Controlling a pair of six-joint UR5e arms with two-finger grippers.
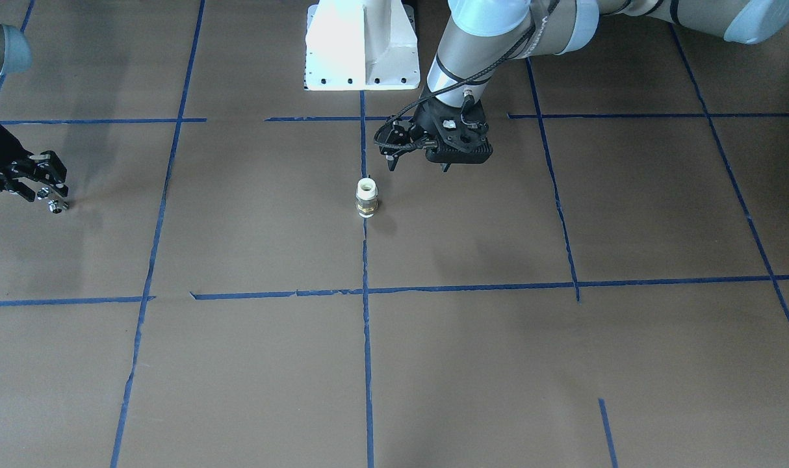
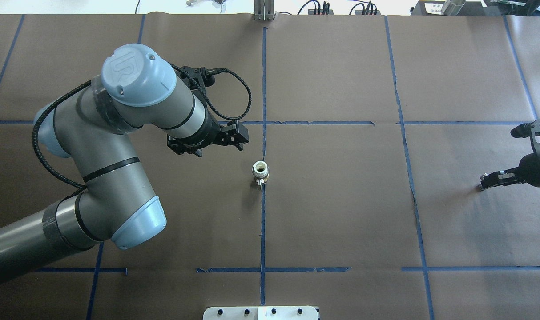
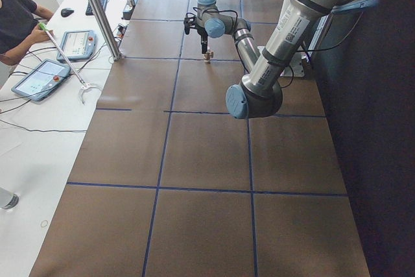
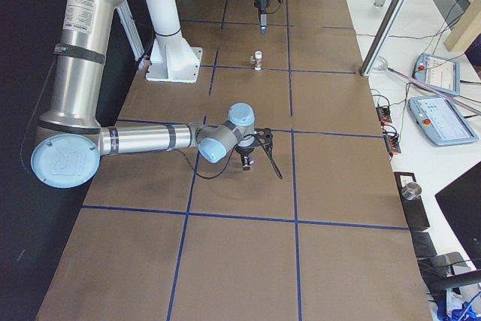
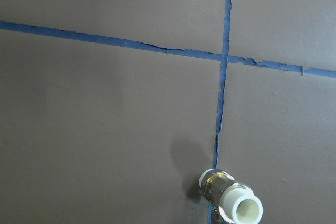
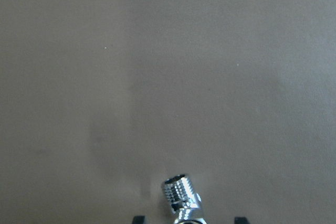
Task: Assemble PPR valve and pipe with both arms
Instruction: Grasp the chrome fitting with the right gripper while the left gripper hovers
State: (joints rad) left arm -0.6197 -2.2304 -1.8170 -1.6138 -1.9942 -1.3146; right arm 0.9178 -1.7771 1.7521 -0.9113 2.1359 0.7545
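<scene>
The PPR valve (image 1: 366,198) stands upright on the blue tape line at the table's middle, white end up, brass ring below; the overhead view has this valve (image 2: 260,172) too. My left gripper (image 1: 392,151) hangs open a little above and behind it, holding nothing; its wrist view has the valve (image 5: 232,201) at the bottom edge. The chrome pipe (image 6: 181,198) sits between the black fingertips (image 6: 137,219) of my right gripper (image 1: 45,192), low over the table at its far right end. That gripper (image 2: 484,182) is still closing around the pipe.
The robot's white pedestal base (image 1: 362,45) stands at the table's near edge. Blue tape lines (image 2: 263,222) divide the brown table cover into squares. Beside the table, a person (image 3: 19,24) sits at a bench with tablets (image 3: 40,78) and cables.
</scene>
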